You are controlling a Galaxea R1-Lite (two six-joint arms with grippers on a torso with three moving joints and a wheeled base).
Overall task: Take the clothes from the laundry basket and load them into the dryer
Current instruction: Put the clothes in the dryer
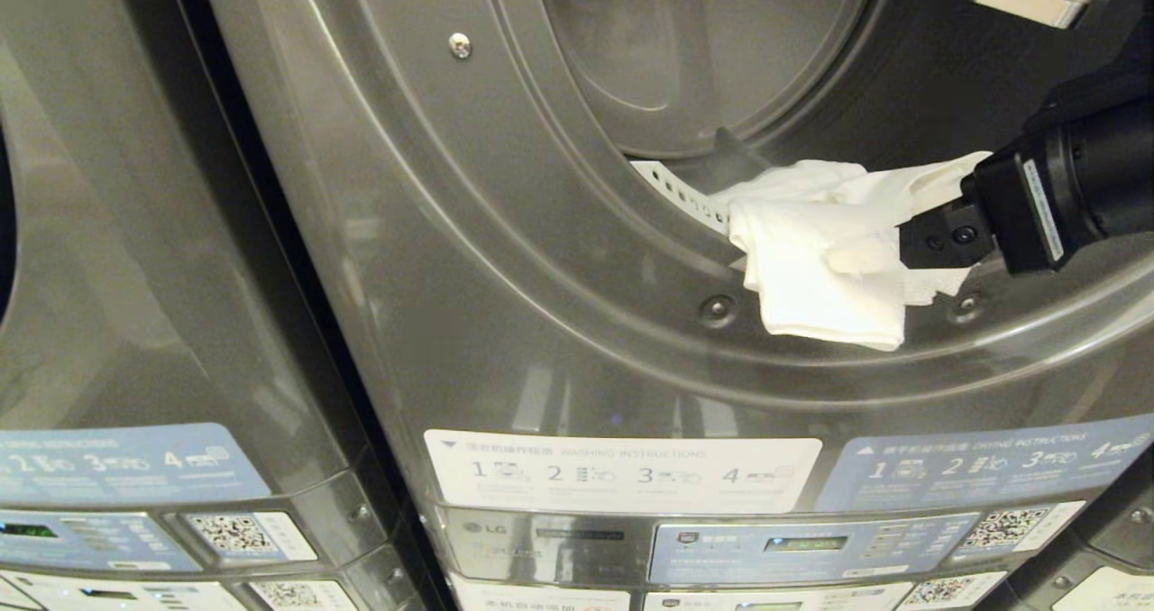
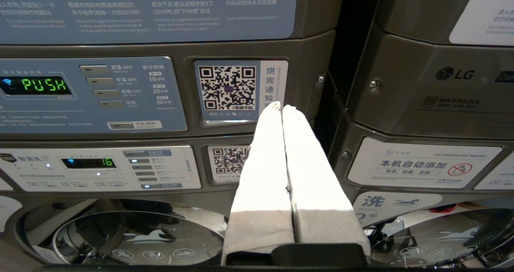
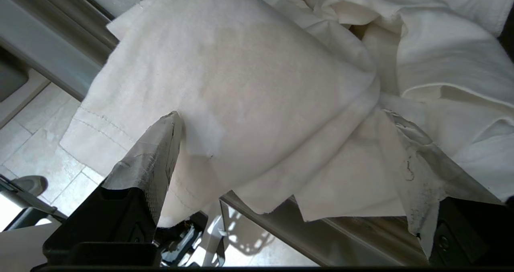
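One white cotton cloth (image 1: 825, 250) lies crumpled across the lower lip of the grey metal dryer's (image 1: 505, 259) round door opening, part inside the drum, part hanging out over the front rim. The right gripper (image 3: 277, 143) sits at that cloth with its taped fingers (image 3: 148, 159) spread wide on either side of the folds, gripping nothing. The left gripper (image 2: 281, 107) is parked lower down, its fingers pressed together, facing the control panels. The loading step looks unfinished, since the cloth straddles the rim. Next, the move calls for nudging or regrasping the overhanging part and carrying it deeper into the drum.
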